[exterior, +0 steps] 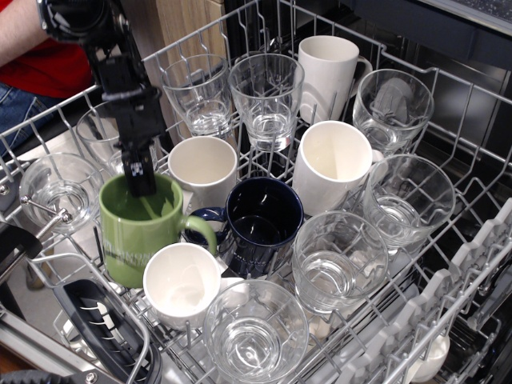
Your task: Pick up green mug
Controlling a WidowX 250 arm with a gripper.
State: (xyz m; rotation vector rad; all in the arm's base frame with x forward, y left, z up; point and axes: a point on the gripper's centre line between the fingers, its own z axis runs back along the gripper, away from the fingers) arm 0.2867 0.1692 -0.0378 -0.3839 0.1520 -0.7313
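The green mug (142, 230) is upright at the left of the dishwasher rack (448, 264), its loop handle pointing right toward the navy mug (262, 224). It appears raised a little above the rack wires. My gripper (144, 186) comes down from the upper left and is shut on the mug's far rim, one finger inside the mug, the other behind its wall. A pale print shows on the mug's side.
White mugs stand at the front (182, 282), behind the green mug (202, 170), and further back (332, 164), (326, 68). Several clear glasses (266, 94) fill the rack around them. A person's arm in red (48, 56) is at the top left.
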